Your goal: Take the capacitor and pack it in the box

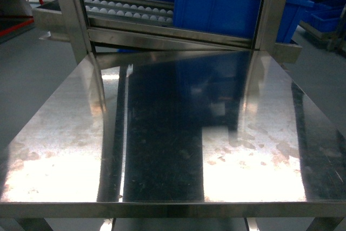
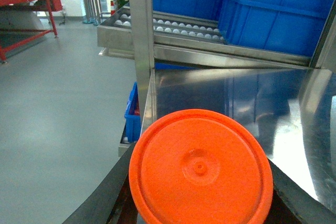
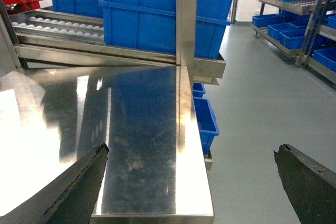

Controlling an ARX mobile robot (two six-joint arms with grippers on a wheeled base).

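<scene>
**Capacitor Held, No Box on the Table**

In the left wrist view, one capacitor (image 2: pixel 200 167) sits between the dark fingers of the left gripper (image 2: pixel 202 203), its orange top facing the camera. The jaws appear closed on it, though the contact points lie under the orange disc and cannot be confirmed. In the right wrist view, the right gripper (image 3: pixel 191 182) stands spread wide and holds nothing.

Ahead of both grippers lies one steel table (image 1: pixel 162 150); no arm shows in the head view. Beyond its far edge runs one roller rack (image 1: pixel 130 10), with blue bins (image 1: pixel 227 4) behind it; at least two are visible there.

Step in hand, judged: carrying after pickup. No box is visible on the table, so the next move calls for locating it before lowering the capacitor.
</scene>
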